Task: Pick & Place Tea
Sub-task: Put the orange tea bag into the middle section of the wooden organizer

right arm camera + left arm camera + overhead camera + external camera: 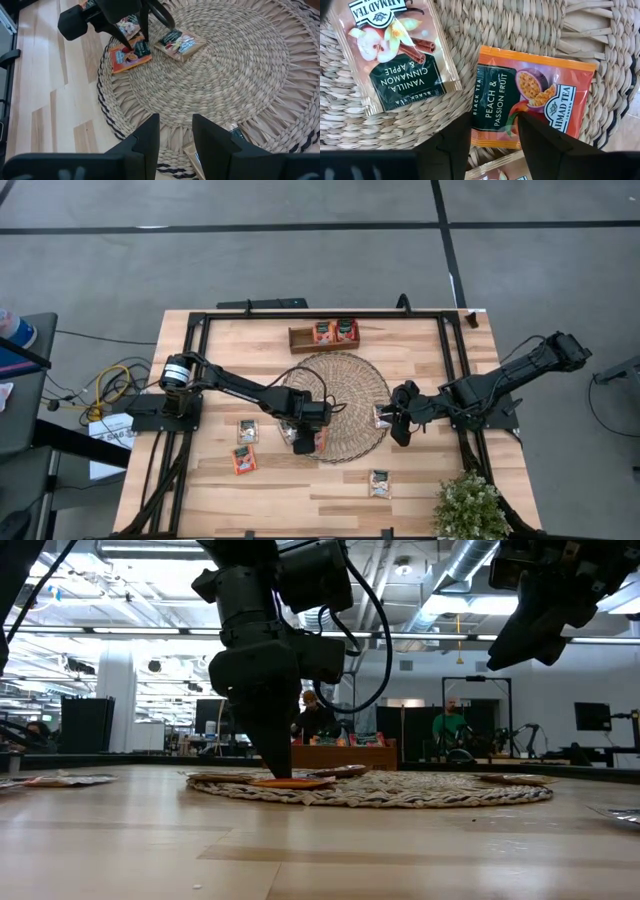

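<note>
We find the orange peach sachet (532, 102) partly covered by the left gripper's (494, 145) dark fingers (542, 137). A third sachet (495, 172) is cut off by the frame edge. On the round woven mat (220, 70), another sachet (192, 152) lies partly hidden behind the right gripper's (175, 145) finger.

An orange sachet (532, 97) printed "Peach & Passion Fruit" lies flat on the round woven mat (355, 395), at the mat's edge nearest the left arm's base. Just beside it, farther in on the mat, lies a pale sachet (395, 52) printed "Vanilla, Cinnamon & Apple" (its dark green patch carries the lettering). A third sachet (500, 170) peeks out next to the orange one, mostly hidden. Another pale sachet (382, 416) rests at the mat's opposite edge. Off the mat, on bare wood, lie a pale sachet (247, 431), an orange one (243, 460) and another pale one (379, 483).
</note>
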Tool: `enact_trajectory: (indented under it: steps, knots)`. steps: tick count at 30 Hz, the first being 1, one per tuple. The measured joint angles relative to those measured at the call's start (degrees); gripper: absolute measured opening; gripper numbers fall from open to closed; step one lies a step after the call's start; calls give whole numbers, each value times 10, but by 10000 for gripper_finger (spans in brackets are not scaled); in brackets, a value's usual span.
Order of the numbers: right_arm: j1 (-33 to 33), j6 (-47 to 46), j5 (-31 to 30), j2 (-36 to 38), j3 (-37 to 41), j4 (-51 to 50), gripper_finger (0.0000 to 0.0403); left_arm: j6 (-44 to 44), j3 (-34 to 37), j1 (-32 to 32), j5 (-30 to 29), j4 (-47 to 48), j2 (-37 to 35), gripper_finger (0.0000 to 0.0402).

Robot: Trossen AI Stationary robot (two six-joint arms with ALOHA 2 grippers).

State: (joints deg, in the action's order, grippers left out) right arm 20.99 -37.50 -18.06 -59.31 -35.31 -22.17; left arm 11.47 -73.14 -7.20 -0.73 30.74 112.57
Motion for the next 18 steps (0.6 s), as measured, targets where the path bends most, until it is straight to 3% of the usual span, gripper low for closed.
enact_trajectory:
  steps: [18]
  knots:
    - [0,0,0,0,0,0,108,25,0,0,-3,2,-1,84]
